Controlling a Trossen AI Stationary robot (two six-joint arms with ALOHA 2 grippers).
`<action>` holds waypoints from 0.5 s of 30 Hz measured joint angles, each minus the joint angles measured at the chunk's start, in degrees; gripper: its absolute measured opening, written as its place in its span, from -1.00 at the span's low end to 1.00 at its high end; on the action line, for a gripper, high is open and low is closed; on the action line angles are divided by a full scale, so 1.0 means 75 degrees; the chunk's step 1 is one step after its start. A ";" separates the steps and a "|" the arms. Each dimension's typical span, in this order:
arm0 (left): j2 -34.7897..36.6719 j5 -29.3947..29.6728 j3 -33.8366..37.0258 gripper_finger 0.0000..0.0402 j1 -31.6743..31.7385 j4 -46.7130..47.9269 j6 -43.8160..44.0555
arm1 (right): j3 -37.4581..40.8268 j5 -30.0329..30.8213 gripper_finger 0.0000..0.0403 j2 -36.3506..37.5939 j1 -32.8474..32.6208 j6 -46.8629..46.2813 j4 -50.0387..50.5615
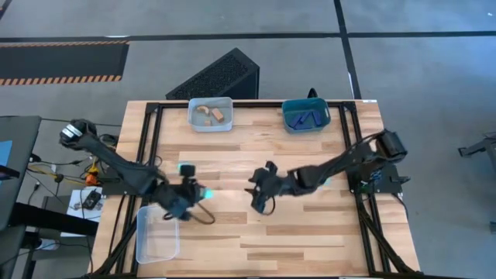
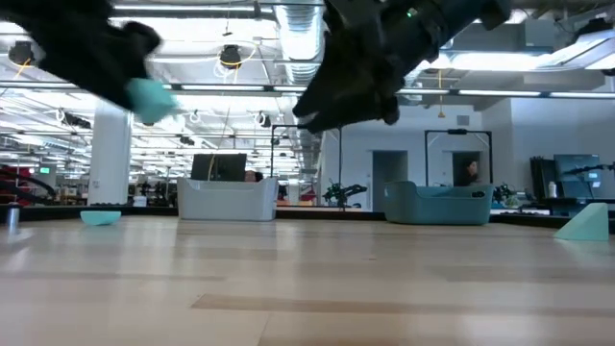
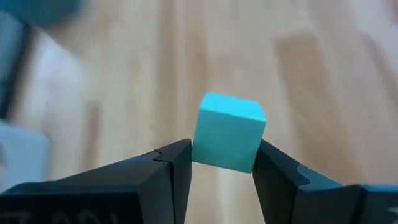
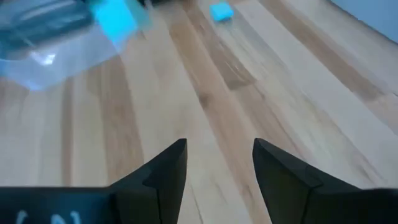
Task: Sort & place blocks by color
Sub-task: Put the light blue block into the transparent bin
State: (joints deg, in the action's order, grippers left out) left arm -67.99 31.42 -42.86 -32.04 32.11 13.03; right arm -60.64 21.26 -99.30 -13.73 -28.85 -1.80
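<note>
My left gripper hovers over the table's left half, just right of an empty clear bin, and is shut on a little cyan cube. The low view shows that cube well above the wood. A second cyan block rests on the table just beyond it. My right gripper hangs open over the middle of the table, holding nothing. Tan wooden pieces lie in the far clear bin. Dark blue bars lie in the teal bin. My left gripper pinches the cyan cube by two opposite side faces, one near the lower left edge, between its two fingers. Most of the cube sticks out past the fingertips. The cube is lifted clear of the table and sits slightly turned in the hold.
The far clear bin and the teal bin stand at the far edge. A cyan wedge sits on the table at the low view's right. A black perforated box lies beyond the table. Bare wood spreads along the near half.
</note>
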 joint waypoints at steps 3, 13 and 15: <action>0.0089 -0.0786 -0.0725 -0.41 -0.0758 0.1790 0.1377 | 0.0003 0.0684 0.01 -0.0426 -0.0374 -0.0152 -0.0605; 0.0140 -0.3159 -0.1168 -0.39 -0.3105 0.3344 0.4223 | -0.0581 0.0183 0.01 -0.2296 -0.0403 0.2045 -0.3916; 0.0140 -0.3152 -0.1164 -0.38 -0.3345 0.3441 0.4534 | -0.0981 0.0154 0.01 -0.2581 -0.0274 0.2162 -0.4044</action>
State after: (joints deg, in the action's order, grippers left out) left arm -66.94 7.78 -51.58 -57.13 57.92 47.04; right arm -68.00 22.42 -118.66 -15.78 -12.63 -32.14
